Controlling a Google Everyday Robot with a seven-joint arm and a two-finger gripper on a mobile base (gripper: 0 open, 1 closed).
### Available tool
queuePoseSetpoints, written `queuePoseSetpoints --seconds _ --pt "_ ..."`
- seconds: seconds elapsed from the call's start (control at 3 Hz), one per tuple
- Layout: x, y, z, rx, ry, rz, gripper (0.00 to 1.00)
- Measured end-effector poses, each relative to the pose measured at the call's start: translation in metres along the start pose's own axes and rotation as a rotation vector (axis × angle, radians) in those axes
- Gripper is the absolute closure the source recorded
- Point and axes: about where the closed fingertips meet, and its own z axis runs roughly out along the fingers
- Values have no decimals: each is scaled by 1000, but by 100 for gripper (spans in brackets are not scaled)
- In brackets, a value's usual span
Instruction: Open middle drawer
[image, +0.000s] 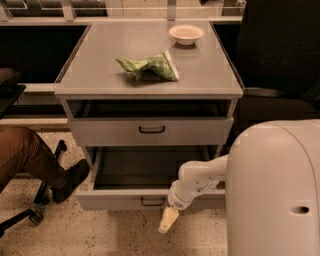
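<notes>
The middle drawer (115, 200) is a light-grey drawer with a small black bar handle (152, 201). It stands pulled well out of the cabinet, and its dark inside shows. My gripper (168, 220) hangs on the white arm (200, 177) just below and right of that handle, in front of the drawer front and over the floor, pointing down. It holds nothing that I can see. The drawer above (151, 131) has its own black handle and sits slightly out, with a dark gap over it. No drawer below shows.
A green chip bag (148, 66) and a white bowl (186, 34) lie on the cabinet top (100, 75). A person's leg and shoe (45, 165) and a chair base (30, 215) are at the left. My white body (275, 190) fills the lower right.
</notes>
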Motion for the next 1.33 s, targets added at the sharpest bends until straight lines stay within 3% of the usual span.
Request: queuePoseSetpoints --seconds 0.33,1.0,1.33 --pt "5 16 1 -29 13 5 0" --pt "0 14 -2 -31 42 1 0" --pt "-3 27 -10 -51 129 -12 0"
